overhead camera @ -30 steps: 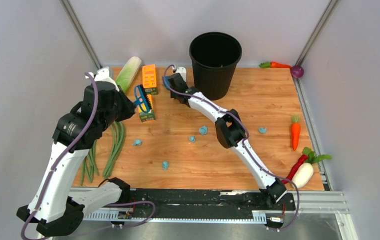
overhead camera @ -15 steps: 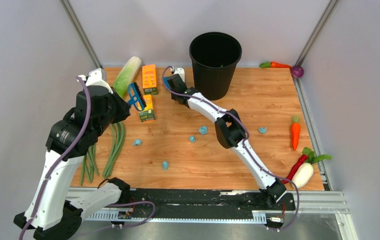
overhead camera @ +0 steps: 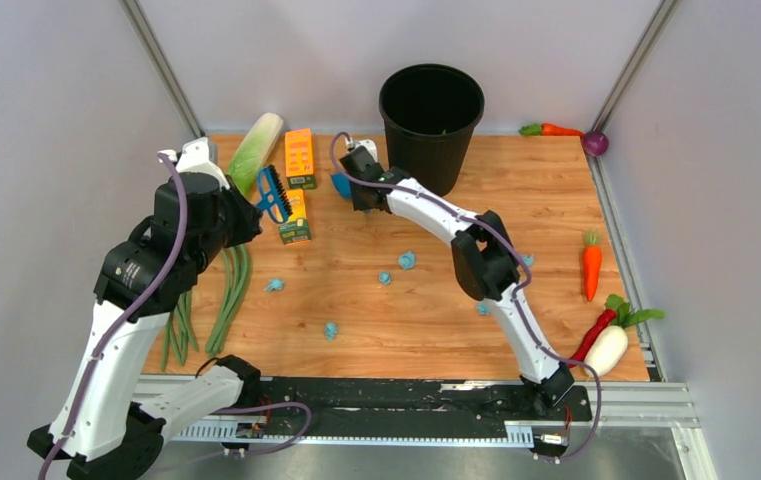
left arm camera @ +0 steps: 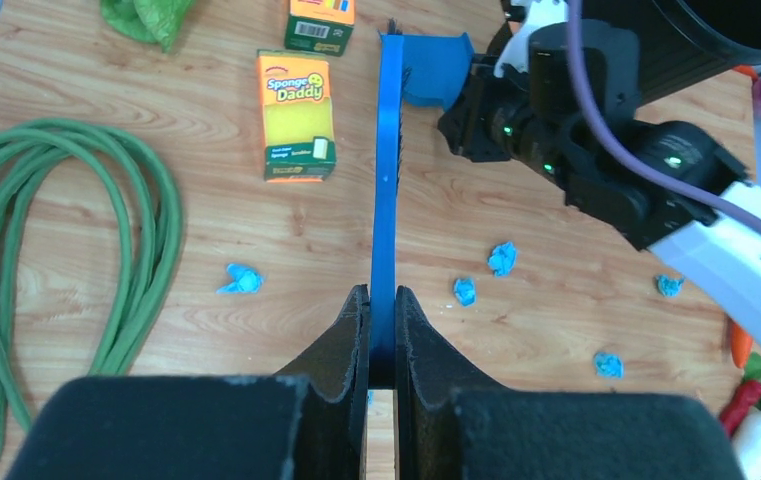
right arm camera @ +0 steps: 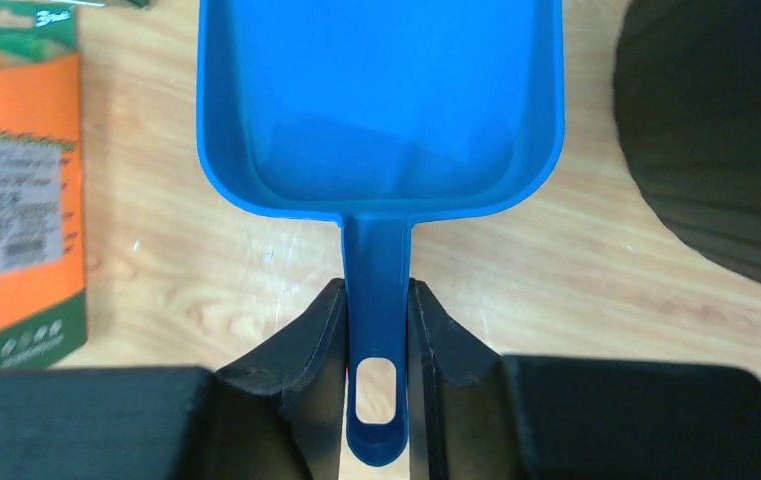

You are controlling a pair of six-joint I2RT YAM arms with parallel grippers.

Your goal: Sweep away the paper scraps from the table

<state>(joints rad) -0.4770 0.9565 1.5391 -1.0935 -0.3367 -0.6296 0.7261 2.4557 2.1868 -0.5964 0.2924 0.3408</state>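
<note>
Now both claws hold tools near the worktop's far edge

Pressed together, the left claw [left arm camera: 381, 305] pinches the thin blue handle of the brush [left arm camera: 387, 170], whose head points toward the far edge. The right claw [right arm camera: 376, 305] pinches the handle of the blue dustpan [right arm camera: 381, 110], which sits between an orange box [right arm camera: 16, 190] and the black bin [overhead camera: 426, 160]. The paper scraps [overhead camera: 407, 260] lie scattered across the middle of the worktop [overhead camera: 546, 190], with bare wood around each. Green beans [overhead camera: 234, 285] line the left edge, and a carrot [overhead camera: 592, 265] lies by the right edge.
</note>
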